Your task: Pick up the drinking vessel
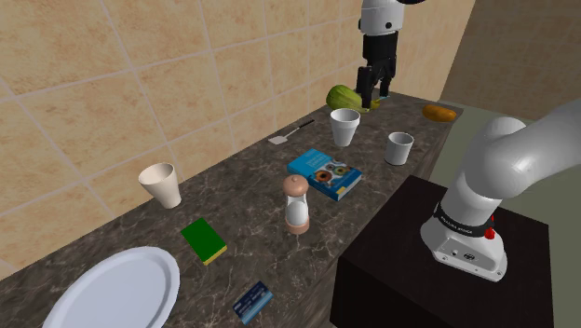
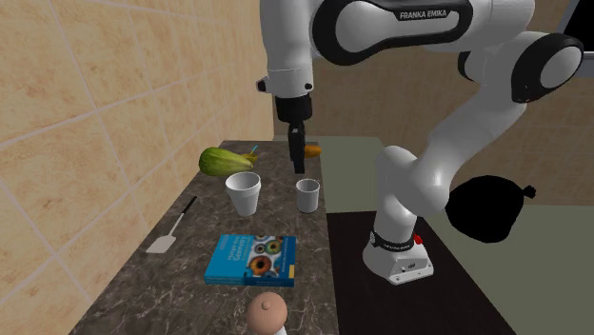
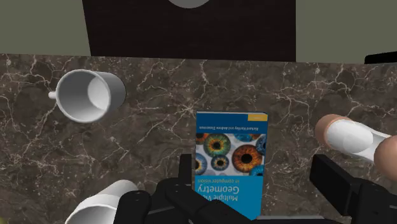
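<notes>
White and upright, three drinking vessels stand on the dark marbled desk (image 1: 251,186): one mug (image 1: 400,147), one plain white cup (image 1: 344,126) and one cream cup (image 1: 160,184). I cannot tell which of them the task means.

The mug sits near the desk edge that faces the black stand (image 1: 438,289), just beside the white cup and past the blue book (image 1: 324,173). All three have their mouths up and their long axes vertical. The wrist view looks down into the mug (image 3: 86,95) and shows its small handle stub, on the side away from the book (image 3: 230,156).

The cream cup stands well apart from the other two, and the shoulder view takes it in. That view also covers one white plate (image 1: 116,289), one green slab with a yellow edge (image 1: 203,240) and one small dark-blue card (image 1: 252,301).

Beyond those there is one spatula (image 1: 290,132), one grinder (image 1: 297,207), one green fruit (image 1: 343,96) and one orange object (image 1: 439,112).

The gripper (image 1: 377,96) hangs high over the middle of the desk, around the blue book. In the wrist view its black fingers (image 3: 186,167) stand wide apart with nothing held, and the book lies far below between them. The second exterior view sees the gripper (image 2: 298,167) edge-on, above the mug (image 2: 306,195).
</notes>
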Robot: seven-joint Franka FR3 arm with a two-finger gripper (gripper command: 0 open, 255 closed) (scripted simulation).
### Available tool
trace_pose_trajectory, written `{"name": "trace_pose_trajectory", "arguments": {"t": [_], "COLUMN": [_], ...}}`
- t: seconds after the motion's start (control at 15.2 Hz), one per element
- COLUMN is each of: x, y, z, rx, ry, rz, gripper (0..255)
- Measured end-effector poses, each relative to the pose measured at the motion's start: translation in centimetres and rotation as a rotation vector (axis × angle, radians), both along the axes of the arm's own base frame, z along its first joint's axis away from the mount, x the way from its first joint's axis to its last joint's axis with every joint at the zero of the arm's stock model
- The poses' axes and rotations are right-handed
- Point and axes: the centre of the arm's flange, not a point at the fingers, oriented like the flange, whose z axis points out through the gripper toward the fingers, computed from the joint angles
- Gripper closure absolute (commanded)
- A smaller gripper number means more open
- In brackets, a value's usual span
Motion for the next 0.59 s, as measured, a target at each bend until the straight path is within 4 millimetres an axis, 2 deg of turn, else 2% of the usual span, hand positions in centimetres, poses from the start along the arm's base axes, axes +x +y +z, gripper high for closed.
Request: {"name": "trace_pose_trajectory", "arguments": {"t": [0.13, 0.59], "x": [-0.1, -2.1], "y": [-0.4, -5.7], "z": [-0.5, -7.0], "rx": [-0.002, -0.025], "ry": [-0.002, -0.032], "rz": [-0.001, -0.009], "gripper": [0, 0]}}
